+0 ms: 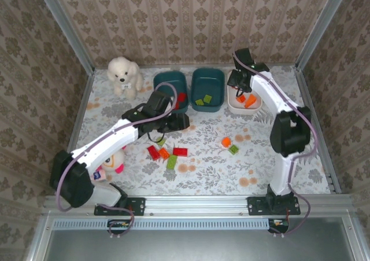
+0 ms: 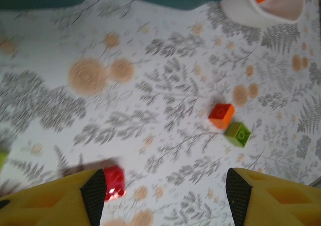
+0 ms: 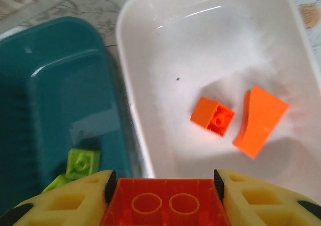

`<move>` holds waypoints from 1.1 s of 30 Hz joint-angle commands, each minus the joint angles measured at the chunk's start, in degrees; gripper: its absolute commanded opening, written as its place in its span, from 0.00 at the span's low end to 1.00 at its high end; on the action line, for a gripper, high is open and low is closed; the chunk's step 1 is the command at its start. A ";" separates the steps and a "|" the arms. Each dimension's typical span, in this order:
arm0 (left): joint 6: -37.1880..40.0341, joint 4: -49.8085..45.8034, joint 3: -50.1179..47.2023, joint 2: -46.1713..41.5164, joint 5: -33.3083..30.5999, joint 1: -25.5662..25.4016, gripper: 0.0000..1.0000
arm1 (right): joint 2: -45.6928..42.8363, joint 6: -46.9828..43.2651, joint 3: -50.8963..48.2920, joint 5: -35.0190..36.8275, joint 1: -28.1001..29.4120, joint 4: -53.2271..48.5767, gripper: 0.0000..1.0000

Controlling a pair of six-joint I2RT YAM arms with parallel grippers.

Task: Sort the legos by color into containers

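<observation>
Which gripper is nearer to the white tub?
Right. The right gripper hangs over the white tub, holding an orange brick; the left gripper is open over the table, apart from the tub.

top external: high at rear, looking down | left wrist: low over floral tabletop (image 2: 150,85) ahead of left gripper (image 2: 165,196) | right wrist: rounded white plastic tub (image 3: 165,60) close beneath right gripper (image 3: 164,196), tub shared by all views

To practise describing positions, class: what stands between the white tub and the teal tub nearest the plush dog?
Another teal tub, holding two green bricks, as the top view shows.
</observation>
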 commanded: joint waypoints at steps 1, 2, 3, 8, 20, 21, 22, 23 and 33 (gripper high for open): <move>3.20 1.17 4.06 2.78 1.22 -0.34 0.67 | 7.57 -2.81 8.25 -2.31 -1.36 -3.18 0.40; 3.12 1.33 4.61 3.41 1.17 -0.43 0.67 | 10.27 -2.94 11.13 -2.14 -2.01 -4.49 0.40; 3.04 1.38 5.10 3.91 1.01 -0.43 0.67 | 12.30 -3.10 13.20 -2.04 -2.58 -5.37 0.40; 2.75 0.77 6.09 4.56 -0.40 -0.33 0.67 | 19.19 -4.40 18.58 -3.43 -4.89 -5.54 0.41; 2.46 -1.68 6.29 3.35 -2.45 1.33 0.67 | 25.45 -6.81 23.94 -2.51 -5.70 -10.74 0.63; 2.49 -1.87 6.23 3.21 -2.45 1.43 0.67 | 24.85 -7.12 23.91 -2.57 -5.71 -10.51 0.66; 2.72 -2.04 6.00 3.01 -2.32 1.63 0.67 | 23.84 -7.64 23.94 -2.62 -5.71 -10.19 0.70; 2.99 -2.23 5.83 2.90 -2.19 1.70 0.67 | 22.80 -7.99 24.00 -2.66 -5.71 -9.91 0.73; 12.24 -7.06 6.85 3.31 1.66 1.49 0.67 | 1.49 -8.71 17.61 -2.71 -3.29 -5.42 0.79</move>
